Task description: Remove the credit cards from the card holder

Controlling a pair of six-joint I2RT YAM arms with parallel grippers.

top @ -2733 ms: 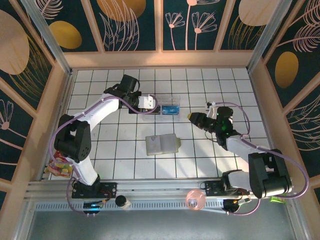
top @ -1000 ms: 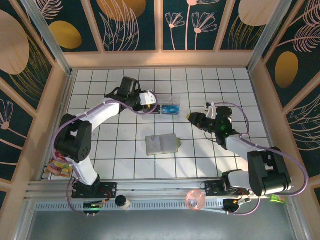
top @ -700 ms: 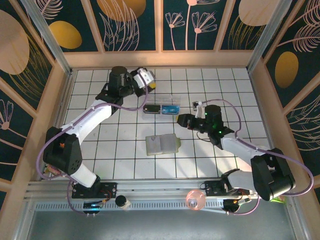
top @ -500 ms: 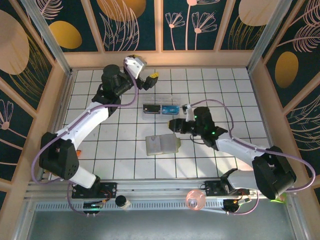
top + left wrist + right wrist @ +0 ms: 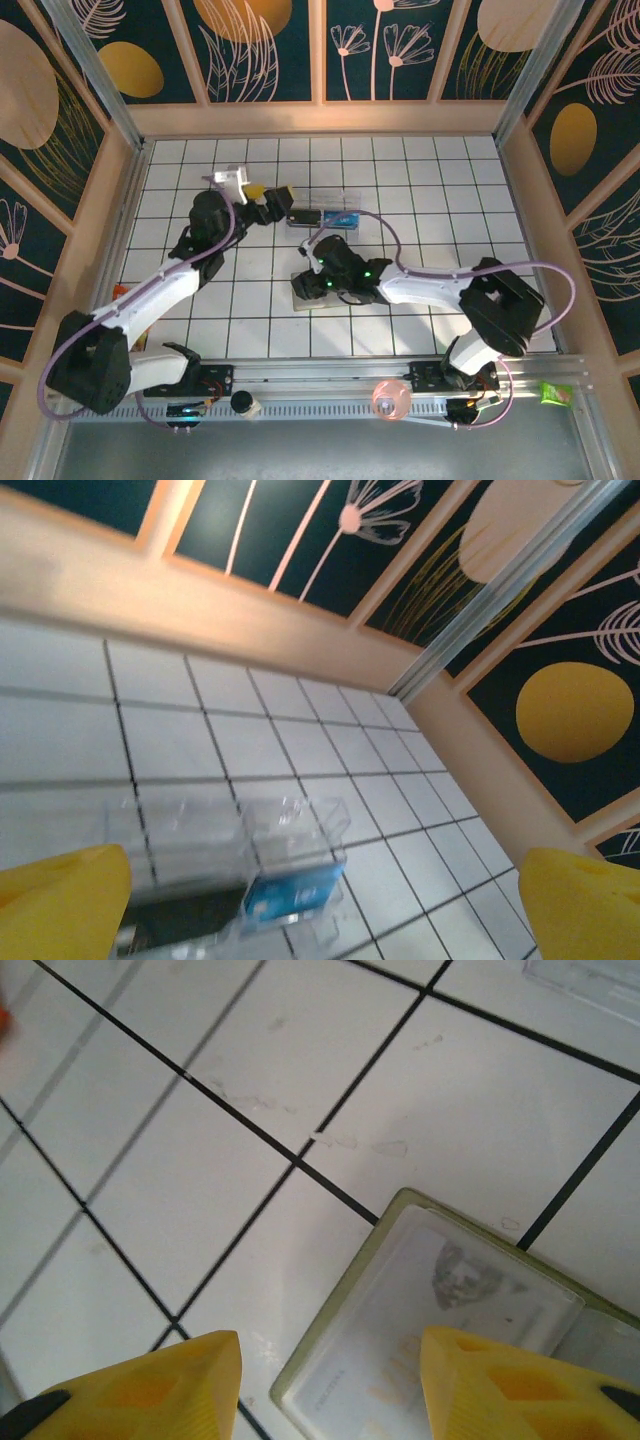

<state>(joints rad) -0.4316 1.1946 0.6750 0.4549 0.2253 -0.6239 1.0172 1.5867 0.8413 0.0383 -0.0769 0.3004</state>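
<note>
Right end effector, fingers spread and empty, hovers with the open olive-green folding card holder directly beneath it on the white tiled worktop. I'd lower squarely and catch the printed card by its edge, while the wide-spread, empty left end effector pins the holder.

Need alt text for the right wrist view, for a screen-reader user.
An open card holder lies flat on a white tiled table, a card with a small portrait showing inside. The right end effector hangs open over its corner.
</note>
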